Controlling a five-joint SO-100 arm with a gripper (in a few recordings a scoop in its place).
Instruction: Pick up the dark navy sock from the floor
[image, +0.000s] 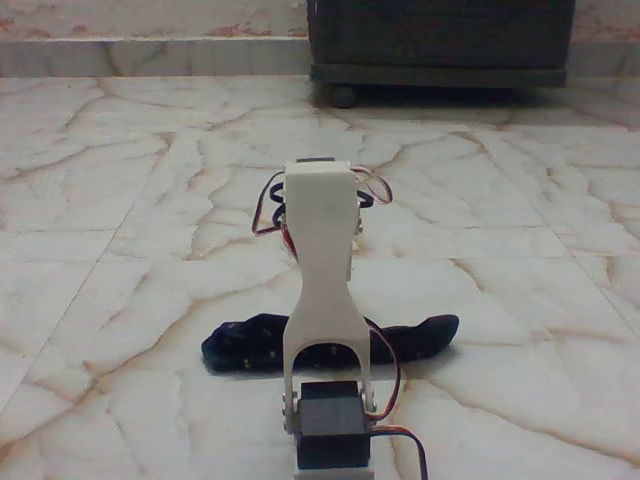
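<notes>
From the fixed view, the dark navy sock (330, 343) lies flat and stretched sideways on the floor (120, 300), directly behind the white arm (320, 270), which rises in front of it and hides its middle. The gripper is turned away behind the arm's upper link, so I cannot tell whether it is open or closed. A dark wheeled cabinet (440, 40) stands well behind.
</notes>
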